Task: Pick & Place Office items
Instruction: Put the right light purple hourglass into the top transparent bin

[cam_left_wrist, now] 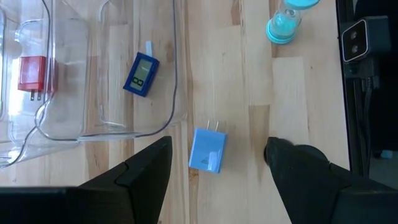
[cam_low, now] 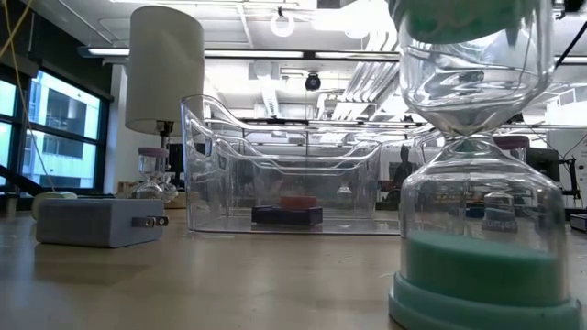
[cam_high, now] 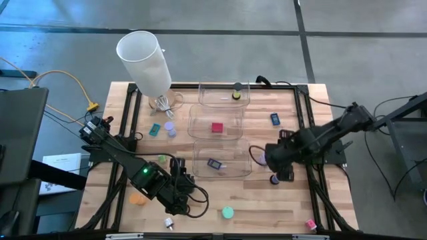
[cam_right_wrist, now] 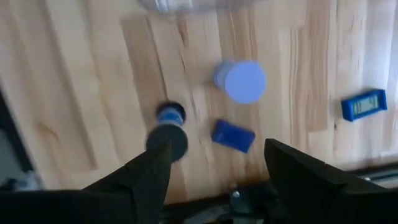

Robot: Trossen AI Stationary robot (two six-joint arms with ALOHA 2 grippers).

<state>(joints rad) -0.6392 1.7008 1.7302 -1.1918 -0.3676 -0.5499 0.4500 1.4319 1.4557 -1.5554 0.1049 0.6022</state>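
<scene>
A light-blue plug block (cam_left_wrist: pixel 208 151) lies flat on the wood close to the table's near edge (cam_high: pixel 169 223). My left gripper (cam_left_wrist: pixel 219 144) hangs open above it and touches nothing. My right gripper (cam_right_wrist: pixel 217 155) is open over the table's right half (cam_high: pixel 280 165). Below it lie a lavender disc (cam_right_wrist: pixel 242 81), a small blue block (cam_right_wrist: pixel 233 135) and a black round piece (cam_right_wrist: pixel 166 129). A blue flat meter (cam_right_wrist: pixel 364 104) lies farther off. A teal sand timer (cam_high: pixel 227 213) stands upright near the front edge.
Three clear bins (cam_high: pixel 222 159) stand in a row at the middle, holding a blue meter (cam_left_wrist: pixel 141 73), a red plug block (cam_left_wrist: pixel 30 73) and a dark piece (cam_high: pixel 236 90). A tall white cylinder (cam_high: pixel 143 60) stands far left. Orange (cam_high: pixel 137 198), teal (cam_high: pixel 155 130) and pink (cam_high: pixel 311 225) pieces lie scattered.
</scene>
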